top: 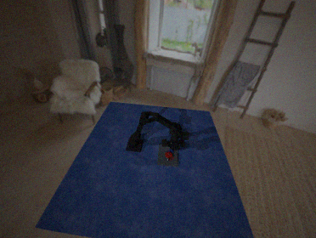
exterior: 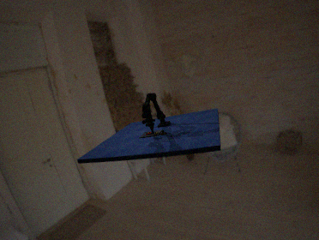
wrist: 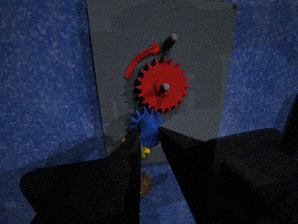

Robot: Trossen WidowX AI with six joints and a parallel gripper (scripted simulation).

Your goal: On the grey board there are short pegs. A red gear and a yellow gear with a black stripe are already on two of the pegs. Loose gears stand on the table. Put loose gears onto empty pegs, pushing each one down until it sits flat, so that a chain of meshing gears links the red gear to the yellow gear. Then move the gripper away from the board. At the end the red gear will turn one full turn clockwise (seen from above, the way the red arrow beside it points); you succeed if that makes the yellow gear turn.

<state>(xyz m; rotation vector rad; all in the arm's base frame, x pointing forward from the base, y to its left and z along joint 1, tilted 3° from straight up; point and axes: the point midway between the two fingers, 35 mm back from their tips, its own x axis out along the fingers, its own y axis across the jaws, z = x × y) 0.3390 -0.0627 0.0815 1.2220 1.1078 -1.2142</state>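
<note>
Your jaws grip the small blue gear (wrist: pixel 148 126) between red gear (top: pixel 169 155) (wrist: pixel 170 80) and partly hidden yellow gear (wrist: pixel 144 151), over the grey board (top: pixel 162 161) (wrist: pixel 112 30). The link looks unfinished; seating, checking the mesh and withdrawing remain. You have toothed discs, a smooth matte plate, a round-topped bare peg (wrist: pixel 173 38) and mottled blue worktop (top: pixel 127 191) (exterior: pixel 129 147) (wrist: pixel 45 60).

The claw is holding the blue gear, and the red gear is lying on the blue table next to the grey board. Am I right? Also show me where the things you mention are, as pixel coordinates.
Not quite: the red gear (top: pixel 169 155) (wrist: pixel 172 95) sits on a peg (wrist: pixel 165 87) on the grey board (wrist: pixel 207 65), as the wrist view shows. The rest is right.
</note>
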